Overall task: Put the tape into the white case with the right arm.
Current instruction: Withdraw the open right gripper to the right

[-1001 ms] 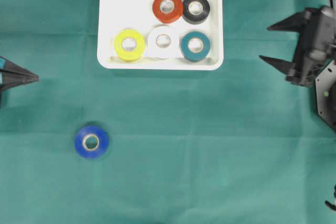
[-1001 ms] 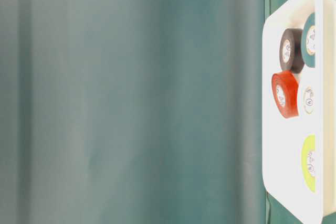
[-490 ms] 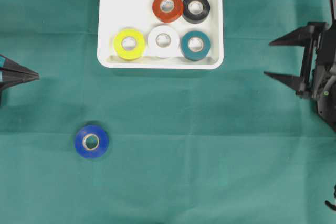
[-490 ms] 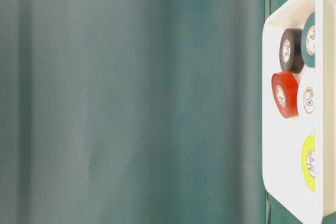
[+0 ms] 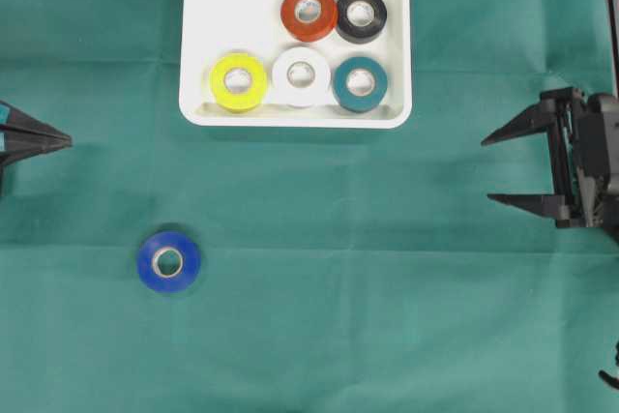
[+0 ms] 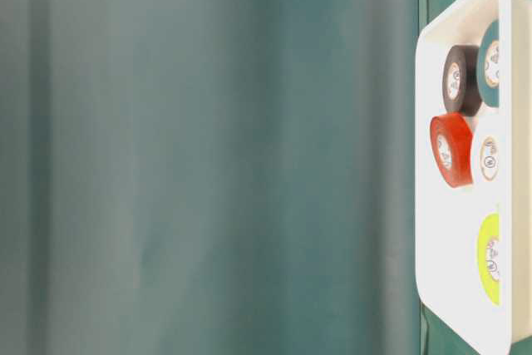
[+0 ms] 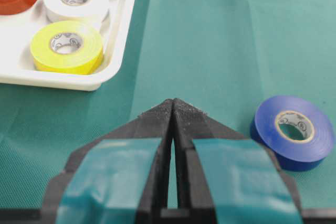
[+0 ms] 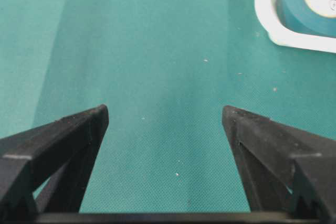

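1. Right hand [image 5: 488, 169], fingers spread wide and empty, hangs at the surface's right edge.
2. Blue tape [image 5: 168, 261] lies near the left edge, outside the white case [image 5: 198, 7].
3. It should cross over and straddle the roll squarely.

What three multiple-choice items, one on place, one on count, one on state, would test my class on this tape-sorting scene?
1. Where does the blue tape roll lie?
A. In the white case
B. On the green cloth, outside the case
C. Between the right tool's fingers

2. How many rolls sit in the white case?
A. Three
B. Five
C. Six

3. How do the right tool jaws stand?
A. Spread apart, holding nothing
B. Shut on a roll
C. Shut empty

Answers: 1 B, it rests on the cloth apart from the case; 2 B, red, black, yellow, white and teal; 3 A, only cloth shows between them.
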